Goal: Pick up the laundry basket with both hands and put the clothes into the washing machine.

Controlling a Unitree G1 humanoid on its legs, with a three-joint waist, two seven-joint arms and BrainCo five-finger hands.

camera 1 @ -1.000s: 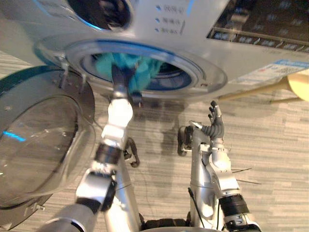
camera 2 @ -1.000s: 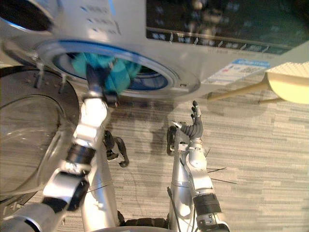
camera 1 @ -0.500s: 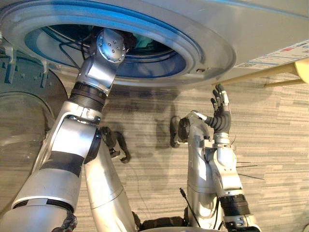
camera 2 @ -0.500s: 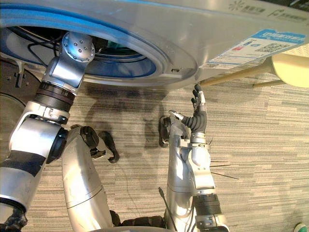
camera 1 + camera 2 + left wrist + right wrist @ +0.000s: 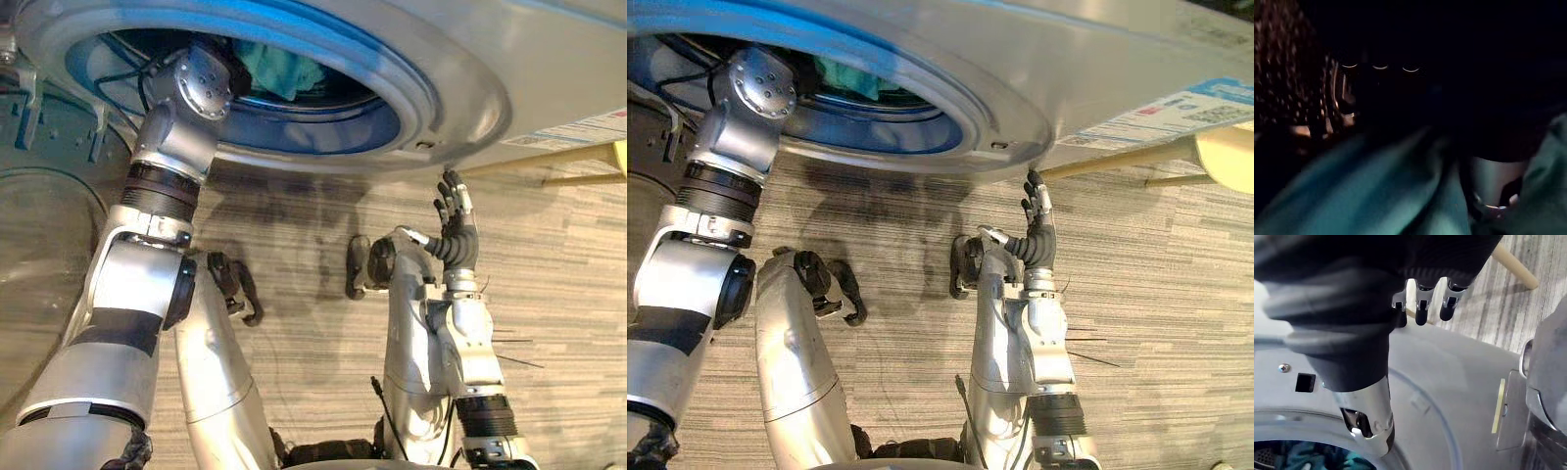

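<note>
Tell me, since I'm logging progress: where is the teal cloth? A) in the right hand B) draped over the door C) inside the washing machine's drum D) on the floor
C: the teal cloth shows through the round opening of the washing machine, inside the drum, while the right hand is raised open outside it, holding nothing.

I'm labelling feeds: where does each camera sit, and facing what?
Left eye view: head-mounted, looking down at the silver washing machine's blue-rimmed opening; both arms, open right hand.
Right eye view: same scene, beside it.
Left wrist view: inside the drum, left hand over the teal cloth.
Right wrist view: along its fingers at the machine front; both wrist views share the cloth.
</note>
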